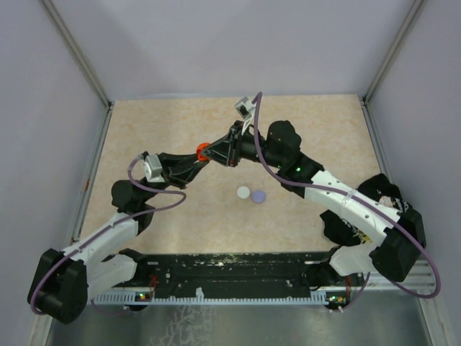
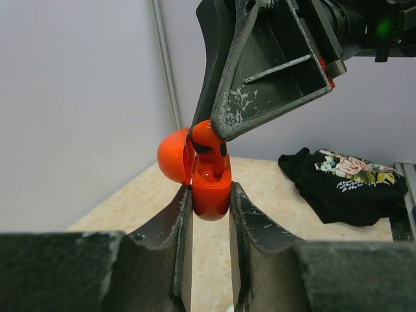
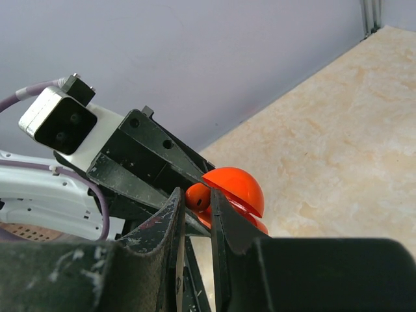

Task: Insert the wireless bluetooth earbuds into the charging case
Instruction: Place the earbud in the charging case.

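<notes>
Red earbud (image 3: pixel 197 197) in right tool (image 3: pixel 195 194) at open case (image 2: pixel 211 190) rim.

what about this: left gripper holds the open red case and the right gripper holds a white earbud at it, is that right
Not quite. The earbud pinched in the right gripper is red, not white; the right wrist view shows it plainly. The rest stands: the left gripper holds the red case with its lid open, and the earbud is at the case's opening.
</notes>
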Robot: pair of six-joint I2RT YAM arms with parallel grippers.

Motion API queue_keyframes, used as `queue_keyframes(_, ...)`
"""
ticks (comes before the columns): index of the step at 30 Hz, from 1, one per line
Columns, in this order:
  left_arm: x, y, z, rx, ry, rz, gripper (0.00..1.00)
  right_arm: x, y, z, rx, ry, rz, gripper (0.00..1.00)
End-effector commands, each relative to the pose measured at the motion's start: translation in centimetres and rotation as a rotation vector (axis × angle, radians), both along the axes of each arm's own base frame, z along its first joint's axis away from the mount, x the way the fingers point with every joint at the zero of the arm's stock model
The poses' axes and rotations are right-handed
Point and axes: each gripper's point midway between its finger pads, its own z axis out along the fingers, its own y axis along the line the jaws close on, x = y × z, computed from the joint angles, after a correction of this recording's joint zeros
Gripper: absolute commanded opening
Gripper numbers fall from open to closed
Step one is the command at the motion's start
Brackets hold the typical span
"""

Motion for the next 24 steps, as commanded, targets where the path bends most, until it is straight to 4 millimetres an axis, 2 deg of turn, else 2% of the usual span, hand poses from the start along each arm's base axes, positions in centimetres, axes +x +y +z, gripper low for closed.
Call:
queue_keyframes(1, -1.3, 0.6, 2.5, -0.053, -0.092, -0.006, 0.04, 0.3, -0.7, -0.3, -0.014, 0.006, -0.053, 0.05)
queue_keyframes(5, -1.4, 0.6, 2.5, -0.051, -0.095, -0.010, 0.04, 0.3, -0.8, -0.3, -0.015, 0.005, -0.058, 0.11)
queue_keyframes(19, -1.8, 0.4, 1.6, -0.042, -0.070, -0.036, 0.03, 0.4, -1.4, 1.1, -0.014, -0.064, -0.083, 0.18)
queue_keyframes(24, -2.1, 0.3, 1.3, -0.034, -0.070, -0.049, 0.03, 0.6, -1.5, 1.0, -0.031, -0.075, -0.090, 0.20)
